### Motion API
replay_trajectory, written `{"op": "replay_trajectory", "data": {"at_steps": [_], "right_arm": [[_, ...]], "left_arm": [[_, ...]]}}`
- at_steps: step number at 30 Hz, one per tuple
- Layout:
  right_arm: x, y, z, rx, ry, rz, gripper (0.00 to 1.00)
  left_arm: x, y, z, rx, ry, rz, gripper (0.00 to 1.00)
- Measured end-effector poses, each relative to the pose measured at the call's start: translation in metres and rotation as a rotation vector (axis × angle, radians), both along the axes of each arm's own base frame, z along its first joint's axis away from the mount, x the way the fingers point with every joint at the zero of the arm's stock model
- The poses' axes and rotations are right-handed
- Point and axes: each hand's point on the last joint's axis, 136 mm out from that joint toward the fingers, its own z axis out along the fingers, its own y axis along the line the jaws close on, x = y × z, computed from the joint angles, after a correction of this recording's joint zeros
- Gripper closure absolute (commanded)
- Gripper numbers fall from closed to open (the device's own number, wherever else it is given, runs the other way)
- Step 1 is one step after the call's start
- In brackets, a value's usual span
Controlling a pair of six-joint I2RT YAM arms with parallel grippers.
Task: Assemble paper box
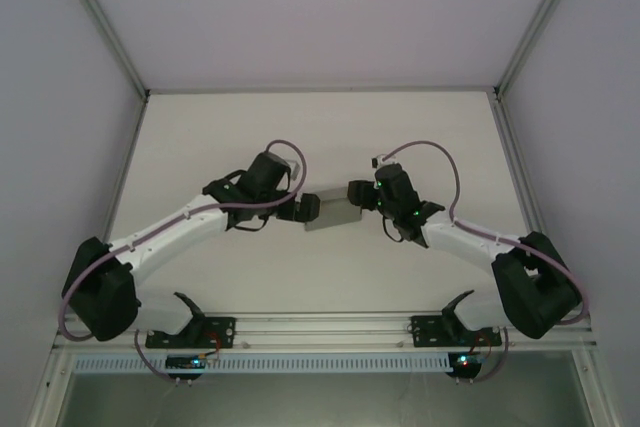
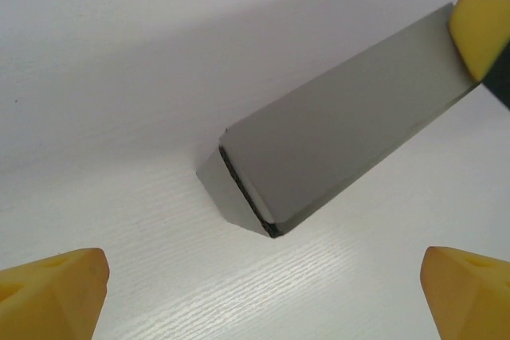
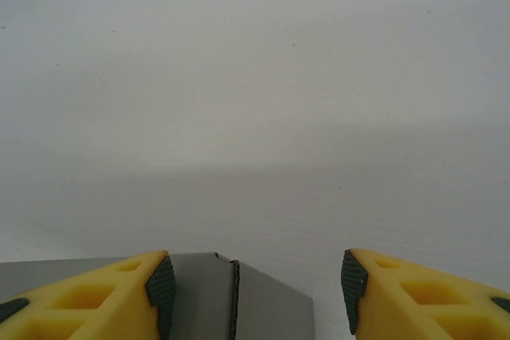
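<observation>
Mid-table, box lies between both arms. Left gripper is wide open and empty; right gripper is open over the box end. Centre fingers before closing, squeeze lightly.

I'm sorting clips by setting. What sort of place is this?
Probably a robot lab cell, not a home or shop: a white table walled by plain panels on metal posts, with a left arm and right arm bolted to a rail at its near edge.
</observation>
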Motion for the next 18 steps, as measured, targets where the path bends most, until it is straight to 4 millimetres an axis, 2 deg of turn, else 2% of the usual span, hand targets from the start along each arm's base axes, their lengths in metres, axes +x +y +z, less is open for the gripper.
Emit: {"op": "replay_trajectory", "data": {"at_steps": [4, 6, 9, 14, 17, 18], "right_arm": [[0.002, 0.0, -0.002, 0.008, -0.017, -0.004, 0.4], [0.002, 0.001, -0.003, 0.014, -0.026, -0.004, 0.4], [0.001, 0.001, -0.004, 0.025, -0.038, 0.001, 0.4], [-0.002, 0.002, -0.007, 0.051, -0.068, 0.011, 0.45], [-0.009, 0.004, -0.01, 0.076, -0.085, 0.034, 0.57], [-0.011, 0.005, -0.01, 0.085, -0.094, 0.042, 0.6]], "left_arm": [[0.019, 0.0, -0.009, -0.084, 0.041, 0.053, 0.0], [0.026, 0.002, -0.023, -0.131, 0.078, 0.084, 0.02], [0.023, 0.005, -0.044, -0.185, 0.135, 0.111, 0.18], [0.018, -0.01, -0.046, -0.336, 0.157, 0.088, 0.4], [0.011, -0.016, -0.046, -0.42, 0.175, 0.066, 0.63], [0.01, -0.018, -0.045, -0.438, 0.174, 0.06, 0.74]]}}
